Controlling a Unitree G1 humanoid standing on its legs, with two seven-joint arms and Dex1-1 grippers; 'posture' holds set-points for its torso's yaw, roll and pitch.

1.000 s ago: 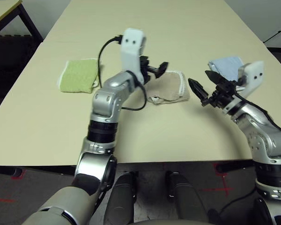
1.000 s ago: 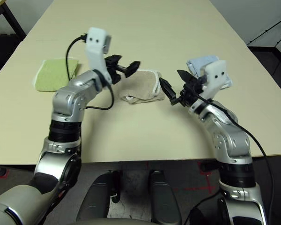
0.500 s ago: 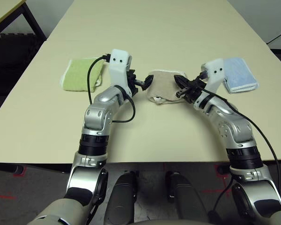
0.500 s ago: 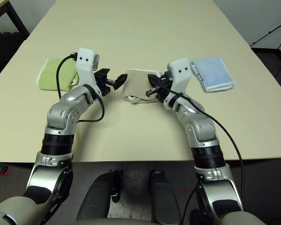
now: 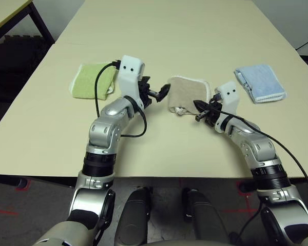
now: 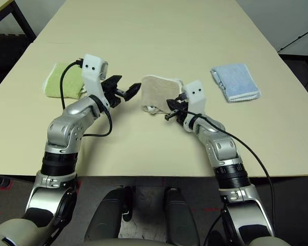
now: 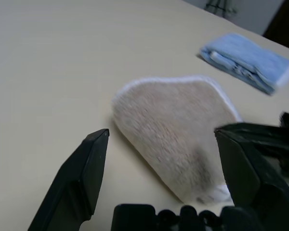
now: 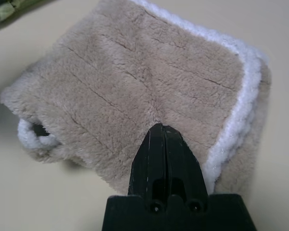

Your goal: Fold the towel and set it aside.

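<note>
Right gripper (image 5: 199, 110), centre-right of the head view: fingers pressed together, tips at the near edge of the folded towel (image 5: 189, 93), holding nothing. Left gripper (image 5: 160, 92), left of centre: wide open, empty, just beside the towel, which lies mid-table.

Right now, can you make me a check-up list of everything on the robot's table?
Surface: cream table, flat and bare between the things.
Job's things: beige towel, folded small, lying mid-table, white loop at its near corner.
Clutter: green towel on the robot's left; light-blue towel on its right, both folded and apart from the beige one.
Grippers: left tool open, fingers wide, aimed at the beige towel. Right tool shut, tip over the towel's pile; touching or not, cannot tell.
Cables: black cable looping from the left wrist; another along the right forearm.
Surroundings: dark floor, another table's leg at far left.
</note>
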